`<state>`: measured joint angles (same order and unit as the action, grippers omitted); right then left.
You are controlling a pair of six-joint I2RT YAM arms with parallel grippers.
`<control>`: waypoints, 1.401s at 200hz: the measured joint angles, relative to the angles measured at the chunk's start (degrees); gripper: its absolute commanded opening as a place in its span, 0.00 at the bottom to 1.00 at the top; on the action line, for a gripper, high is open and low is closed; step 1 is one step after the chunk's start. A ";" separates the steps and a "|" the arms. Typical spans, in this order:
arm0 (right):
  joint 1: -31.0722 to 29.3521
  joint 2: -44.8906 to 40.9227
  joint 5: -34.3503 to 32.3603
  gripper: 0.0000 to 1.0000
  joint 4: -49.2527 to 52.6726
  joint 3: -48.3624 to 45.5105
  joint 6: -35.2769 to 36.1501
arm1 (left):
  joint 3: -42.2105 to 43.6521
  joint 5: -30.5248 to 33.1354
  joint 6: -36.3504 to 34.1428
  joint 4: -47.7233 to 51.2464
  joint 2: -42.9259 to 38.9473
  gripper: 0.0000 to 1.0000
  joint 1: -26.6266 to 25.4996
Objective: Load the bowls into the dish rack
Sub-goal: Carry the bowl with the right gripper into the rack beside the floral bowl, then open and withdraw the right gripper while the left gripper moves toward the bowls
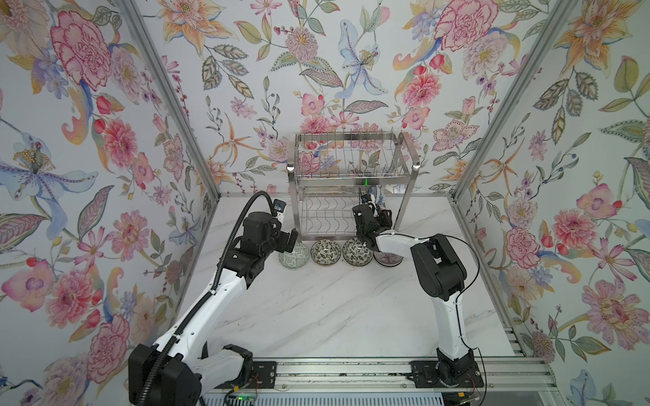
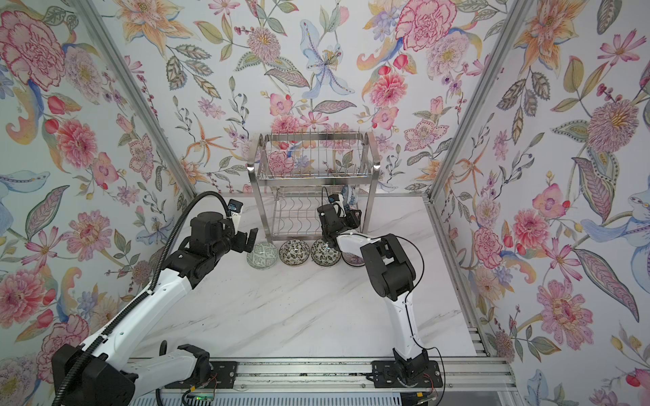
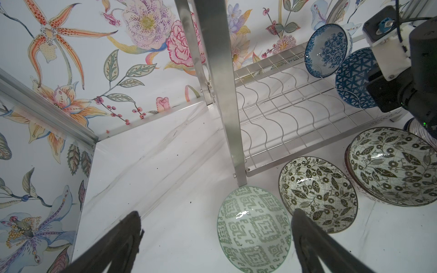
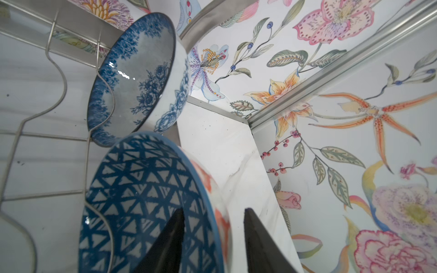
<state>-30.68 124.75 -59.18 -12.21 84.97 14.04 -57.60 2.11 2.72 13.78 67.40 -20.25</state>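
The dish rack (image 1: 351,165) stands at the back in both top views. On its lower wavy shelf (image 3: 283,113) two bowls stand on edge: a blue floral bowl (image 4: 134,78) and, in front of it, a blue triangle bowl (image 4: 142,201). My right gripper (image 4: 214,212) is open and straddles the triangle bowl's rim, one finger inside and one outside, with gaps showing. A row of bowls sits on the table before the rack: a green patterned one (image 3: 254,229), two black-and-white floral ones (image 3: 316,191) (image 3: 392,165), and a pink one (image 1: 387,259) half hidden under the right arm. My left gripper (image 3: 216,219) hangs open well above the green bowl, empty.
The rack's front left leg (image 3: 227,94) stands right behind the green bowl. The upper shelf with prongs (image 2: 313,165) holds nothing. Floral walls close in the marble table (image 1: 316,316) at the back and both sides. A metal rail (image 1: 351,372) runs along the front edge.
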 measured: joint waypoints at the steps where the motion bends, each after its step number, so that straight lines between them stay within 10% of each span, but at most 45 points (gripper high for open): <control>1: 0.00 -0.02 0.04 0.65 0.02 0.00 -0.11 | 0.00 0.00 0.00 0.00 0.00 0.99 0.00; 61: -1.20 -5.18 4.50 1.00 3.06 -0.35 -1.75 | 0.00 -0.02 0.00 0.00 0.00 0.99 0.00; 199: -15.82 -38.40 29.20 0.99 20.90 -16.17 -6.64 | 0.00 -1.70 0.07 0.79 -2.60 0.99 -4.92; 280: -8.48 -71.80 34.01 0.99 33.51 -29.27 -12.44 | 1.09 -1.92 0.04 0.68 -2.89 0.99 -5.86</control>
<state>-39.16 52.95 -25.17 21.30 55.70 1.61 -56.51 0.19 2.76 14.46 64.51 -26.11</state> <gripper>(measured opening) 0.992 0.994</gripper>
